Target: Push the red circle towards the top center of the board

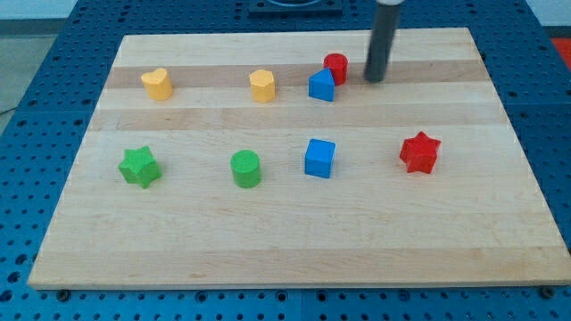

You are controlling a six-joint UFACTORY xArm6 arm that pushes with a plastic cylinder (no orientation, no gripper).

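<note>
One short push remains, we judge: the red circle (335,67) sits near the top centre, touching the blue block (322,86), our tip (375,79) just right of it, carrying no jaws.

My tip (375,79) rests on the wooden board (285,250), just to the view's right of the red circle (336,66), with a small gap between them. Touching the red circle on its lower left is a blue block (321,86) with a slanted top. Farther to the view's left of the red circle sit a yellow block (262,86) and then a yellow heart (156,83). Well below the red circle lie a blue cube (319,158), a green cylinder (246,168) and a green star (140,167); a red star (420,152) lies below and to its right
</note>
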